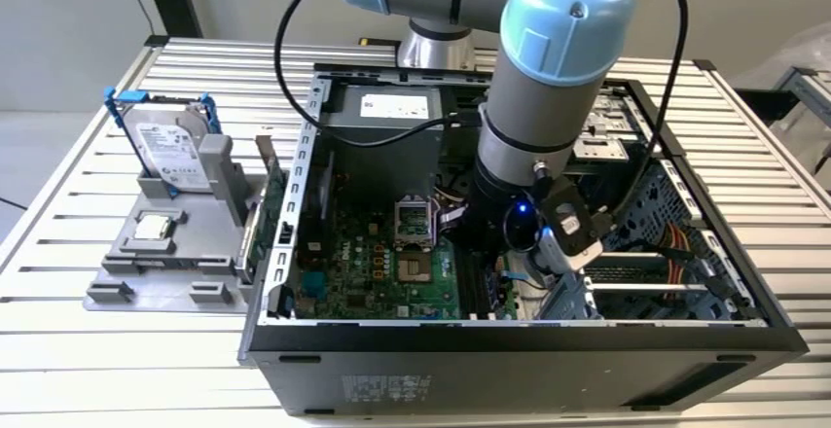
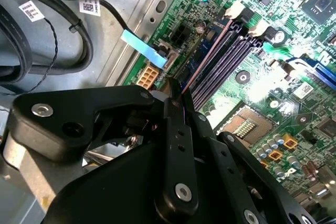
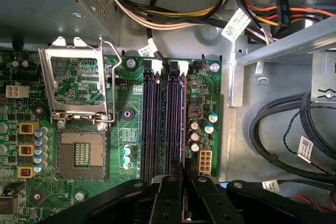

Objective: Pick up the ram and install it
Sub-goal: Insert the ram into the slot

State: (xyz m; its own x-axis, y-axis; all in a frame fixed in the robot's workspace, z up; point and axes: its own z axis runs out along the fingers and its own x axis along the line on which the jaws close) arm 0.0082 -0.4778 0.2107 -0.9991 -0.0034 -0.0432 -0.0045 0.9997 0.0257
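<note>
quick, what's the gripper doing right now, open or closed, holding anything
Gripper: closed on the ram, a thin stick held edge-on over the motherboard's memory slots in both wrist views.

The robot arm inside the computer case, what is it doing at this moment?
The arm reaches down into the open computer case. Its pincer is closed on the ram, a thin stick seen edge-on, held along the dark memory slots of the motherboard. Whether the ram is already seated cannot be told. The processor socket beside the slots stands open.
</note>
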